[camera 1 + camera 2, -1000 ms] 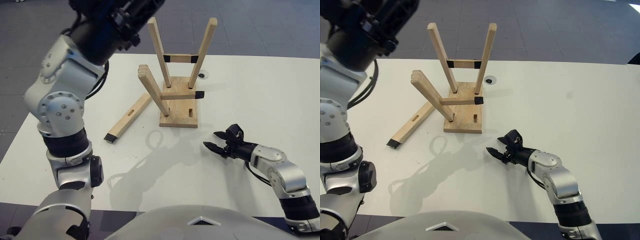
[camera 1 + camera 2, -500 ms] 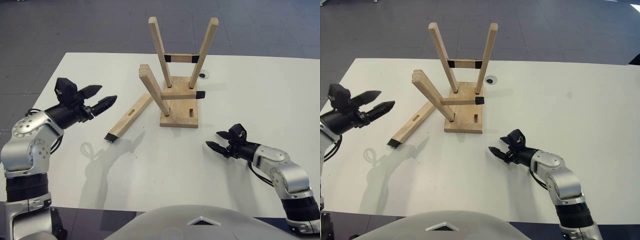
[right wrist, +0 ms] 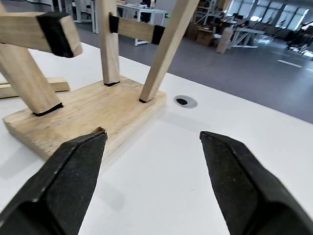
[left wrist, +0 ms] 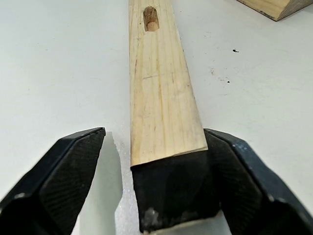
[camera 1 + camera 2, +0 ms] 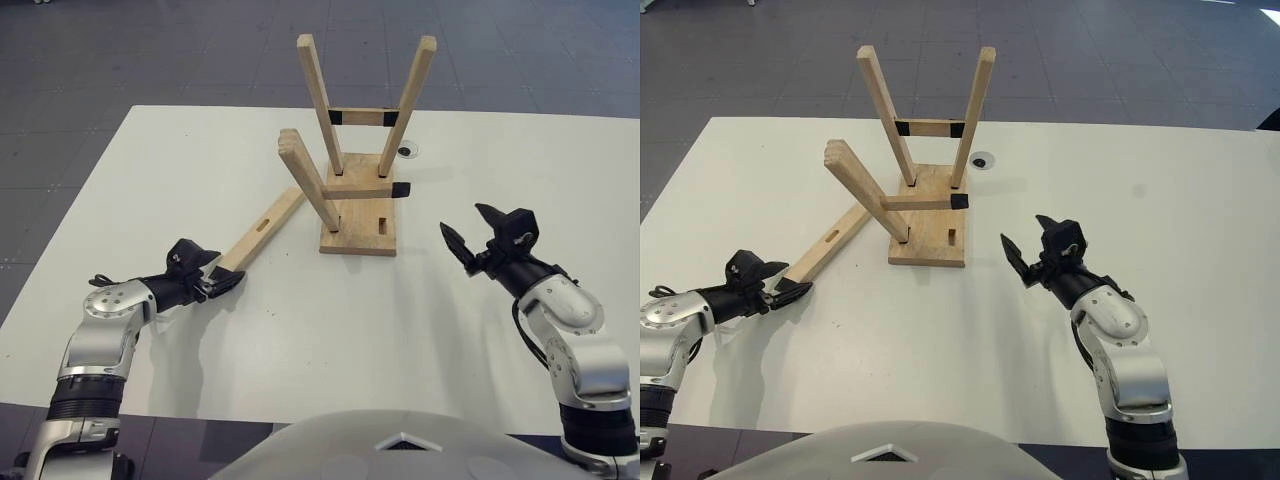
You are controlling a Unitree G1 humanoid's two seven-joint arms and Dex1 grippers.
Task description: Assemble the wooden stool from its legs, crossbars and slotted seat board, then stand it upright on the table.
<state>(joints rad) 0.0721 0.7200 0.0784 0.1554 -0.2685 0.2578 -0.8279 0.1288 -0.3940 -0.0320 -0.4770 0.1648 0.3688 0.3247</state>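
Swings the left gripper (image 5: pixel 225 283) down from overhead to the white table (image 5: pixel 300 340), fingers apart astride the black-capped end of the loose pale wooden leg (image 5: pixel 262 230); looks set to grab the last leg. Lifts the right gripper (image 5: pixel 465 225), also spread, beside the upturned slotted wooden seat board (image 5: pixel 357 235).

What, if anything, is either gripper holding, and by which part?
Nothing is held. The left gripper sits open around the black-capped end of the loose leg; the right gripper is open and empty near the seat board.
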